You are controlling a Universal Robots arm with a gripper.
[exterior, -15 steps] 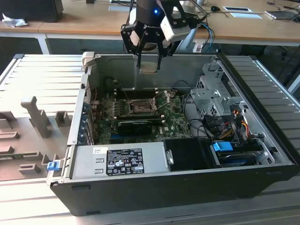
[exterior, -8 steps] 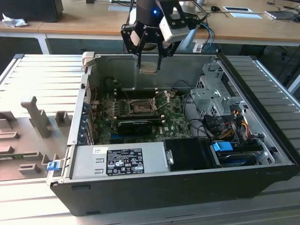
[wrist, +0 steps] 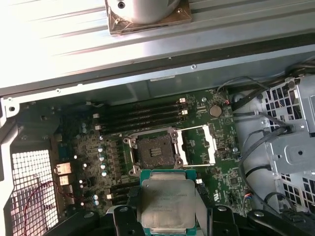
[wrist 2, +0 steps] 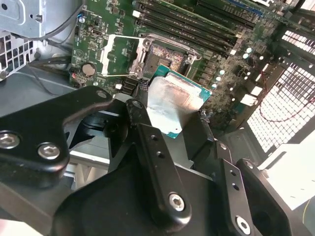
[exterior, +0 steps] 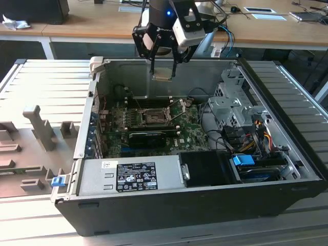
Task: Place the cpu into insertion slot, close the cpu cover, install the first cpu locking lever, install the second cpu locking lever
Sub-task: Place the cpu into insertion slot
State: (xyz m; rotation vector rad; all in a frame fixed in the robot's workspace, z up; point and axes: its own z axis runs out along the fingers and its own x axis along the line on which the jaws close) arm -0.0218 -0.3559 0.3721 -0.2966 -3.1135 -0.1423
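My gripper (exterior: 163, 72) hangs above the open computer case, shut on the cpu (exterior: 163, 75), a thin square chip with a silvery top and greenish edges. In both wrist views the cpu (wrist: 167, 204) (wrist 2: 174, 101) sits between the black fingers (wrist 2: 147, 132). Below it, on the green board, the insertion slot (wrist: 153, 151) (wrist 2: 165, 56) (exterior: 152, 117) lies uncovered, dark and square. The cpu cover (wrist: 197, 145) (wrist 2: 120, 54), a metal frame with a square window, is swung open beside the slot. The chip is well above the board and touches nothing else.
Memory slots (wrist: 142, 115) run along one side of the socket. A long black card (exterior: 148, 136) lies on the near side. A power supply (exterior: 130, 177) fills the case's front, with a drive cage (exterior: 230, 102) and cables (exterior: 251, 138) at the exterior view's right. Grey moulded tray (exterior: 36, 138) outside.
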